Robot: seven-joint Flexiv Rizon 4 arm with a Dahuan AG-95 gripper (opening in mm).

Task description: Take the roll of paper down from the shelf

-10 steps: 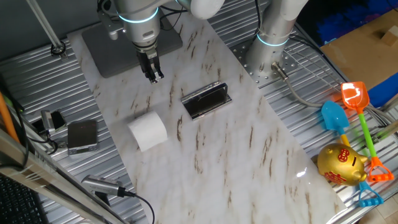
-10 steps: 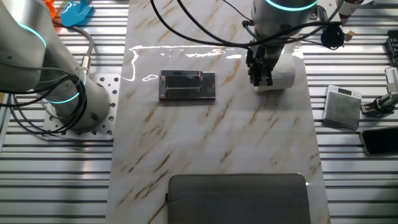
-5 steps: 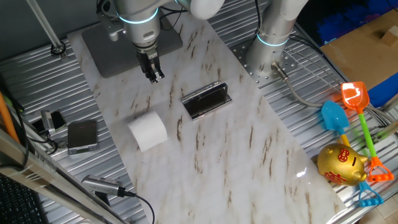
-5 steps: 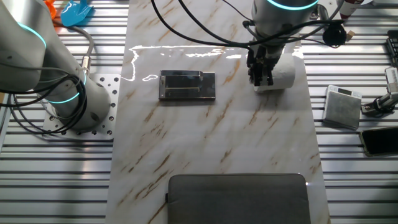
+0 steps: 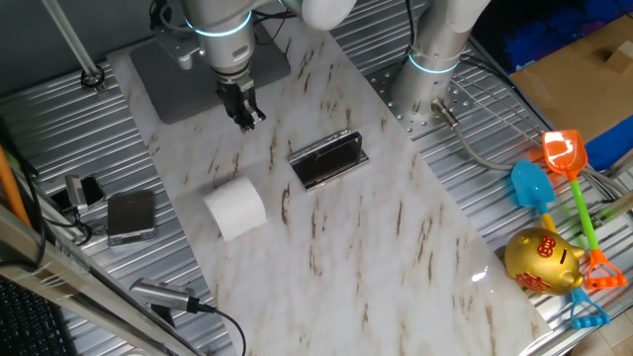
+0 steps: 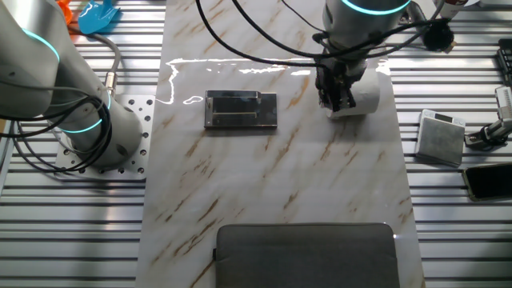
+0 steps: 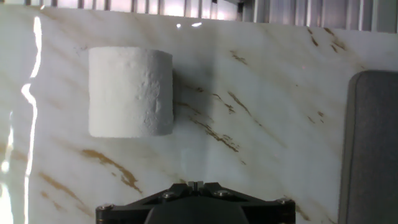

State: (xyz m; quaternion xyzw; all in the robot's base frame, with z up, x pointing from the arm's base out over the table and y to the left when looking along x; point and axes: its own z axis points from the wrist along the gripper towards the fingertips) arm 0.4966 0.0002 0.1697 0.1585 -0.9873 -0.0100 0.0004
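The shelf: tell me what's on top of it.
Nothing: the shelf has a bare dark glossy top. The roll of paper lies on its side on the marble table, apart from it.

fixed views: high, opposite sides | hand view: straight down, close | shared: roll of paper (image 5: 235,209) (image 6: 364,94) (image 7: 130,93)

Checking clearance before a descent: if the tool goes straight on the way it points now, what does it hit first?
Probably bare marble table. The tool points straight down; in the hand view the roll of paper lies off to one side. Depth is unclear.
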